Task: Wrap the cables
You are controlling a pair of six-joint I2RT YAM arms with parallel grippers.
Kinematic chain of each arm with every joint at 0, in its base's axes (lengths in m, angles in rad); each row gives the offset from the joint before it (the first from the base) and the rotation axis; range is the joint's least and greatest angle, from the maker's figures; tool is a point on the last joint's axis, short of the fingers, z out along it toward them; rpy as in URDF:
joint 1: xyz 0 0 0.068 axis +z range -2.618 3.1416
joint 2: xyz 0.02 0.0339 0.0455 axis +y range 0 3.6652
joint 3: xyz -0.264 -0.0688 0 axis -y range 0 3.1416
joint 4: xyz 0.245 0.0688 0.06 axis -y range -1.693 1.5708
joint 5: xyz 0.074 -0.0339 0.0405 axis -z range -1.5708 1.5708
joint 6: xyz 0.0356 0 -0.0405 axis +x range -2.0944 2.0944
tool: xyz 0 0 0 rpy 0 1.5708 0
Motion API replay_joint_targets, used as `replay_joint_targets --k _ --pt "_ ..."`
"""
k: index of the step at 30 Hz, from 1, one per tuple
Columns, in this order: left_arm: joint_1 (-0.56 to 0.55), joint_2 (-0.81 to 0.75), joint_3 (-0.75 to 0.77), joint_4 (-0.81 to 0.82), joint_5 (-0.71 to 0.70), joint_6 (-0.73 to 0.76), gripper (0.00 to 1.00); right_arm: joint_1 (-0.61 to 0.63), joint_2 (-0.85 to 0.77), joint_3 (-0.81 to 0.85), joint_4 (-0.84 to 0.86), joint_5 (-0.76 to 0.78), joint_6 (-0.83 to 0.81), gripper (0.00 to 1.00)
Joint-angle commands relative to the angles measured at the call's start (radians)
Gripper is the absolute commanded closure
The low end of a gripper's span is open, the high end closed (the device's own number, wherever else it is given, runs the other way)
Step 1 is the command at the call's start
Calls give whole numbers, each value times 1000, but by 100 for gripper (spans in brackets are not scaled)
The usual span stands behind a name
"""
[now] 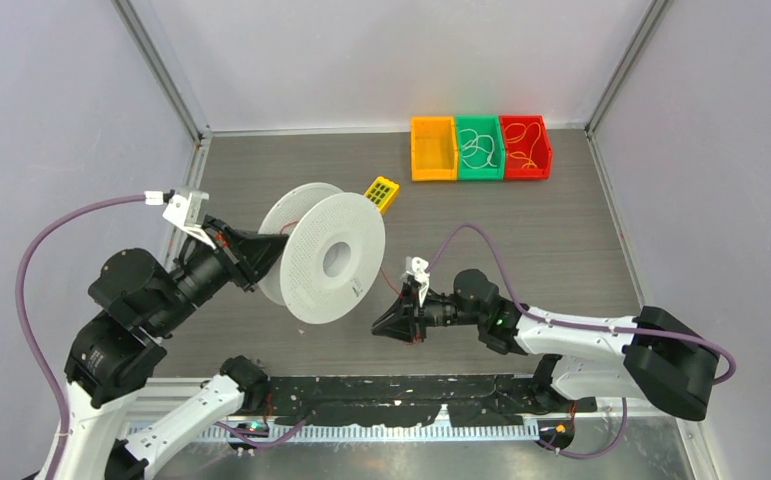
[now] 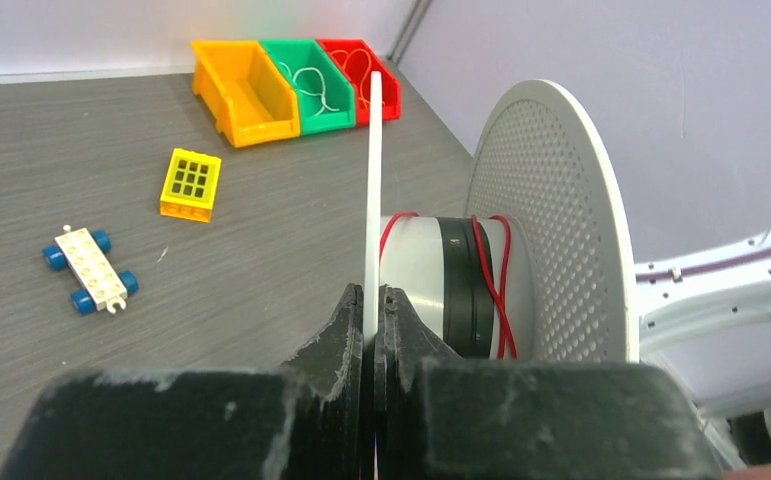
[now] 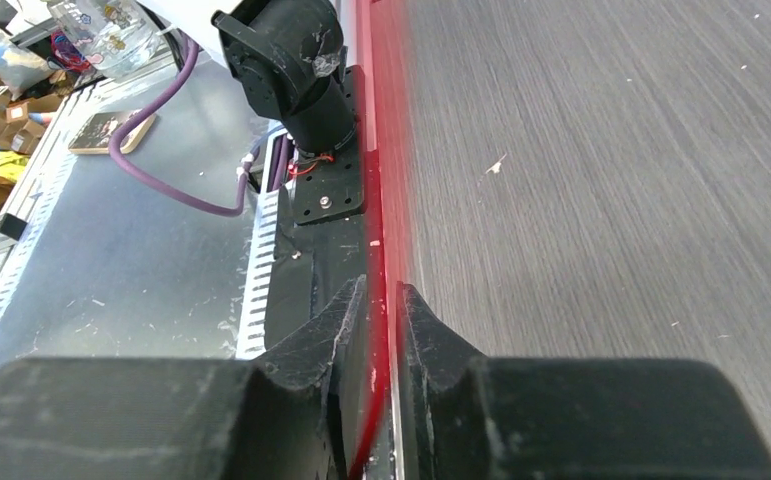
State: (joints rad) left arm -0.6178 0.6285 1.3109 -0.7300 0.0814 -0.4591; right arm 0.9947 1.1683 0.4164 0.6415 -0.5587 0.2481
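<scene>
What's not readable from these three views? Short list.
Right wrist: the cable is a red blur through the right gripper; its far end leaves the top edge.
Top external: cable run from that gripper to the spool too thin to trace.
Left wrist: turns on the hub partly hidden by the left gripper and the near flange.
Top external: wires in the green bin and red bin too small to count.

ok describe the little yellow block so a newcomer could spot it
Find the big white spool held up mid-table. Just beyond its far rim, the yellow block lies on the grey table. Unlike the orange bin behind it, it is small, loose and topped with a grid of dark holes.
</scene>
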Motion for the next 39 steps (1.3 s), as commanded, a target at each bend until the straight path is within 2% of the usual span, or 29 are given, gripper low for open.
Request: replay_joint_targets --k 1,8,9,10,12,17,21,23,26,29,33,36,39 --pt "1 -10 -16 170 -117 -86 100 24 12 -23 128 52 40 78" --pt "1 -24 -49 207 -281 -164 100 48 73 -64 183 90 63 79" --pt "0 -24 -51 211 -301 -172 100 56 80 -67 204 96 69 81" --pt "1 -24 -56 217 -320 -179 100 61 93 -75 228 109 71 90" --pt "0 -23 -69 229 -353 -188 100 76 112 -82 259 134 73 94" --pt "0 -10 -95 232 -452 -224 100 105 156 -61 287 157 83 95" --pt "0 14 -116 260 -522 -172 100 147 168 -6 242 191 71 95" --pt "0 36 -125 266 -575 -117 100 184 139 47 139 255 32 95" --pt "0 83 -138 267 -639 -16 100 263 75 177 -144 377 -84 95" --pt "-1 140 -137 239 -673 85 100 301 19 320 -324 469 -152 95" --pt "-17 227 -115 171 -686 197 100 312 5 499 -534 505 -232 95" --pt "-81 250 -129 165 -764 330 100 310 18 630 -712 536 -326 95" --pt "-149 254 -147 178 -823 447 100 301 24 757 -808 552 -375 95"
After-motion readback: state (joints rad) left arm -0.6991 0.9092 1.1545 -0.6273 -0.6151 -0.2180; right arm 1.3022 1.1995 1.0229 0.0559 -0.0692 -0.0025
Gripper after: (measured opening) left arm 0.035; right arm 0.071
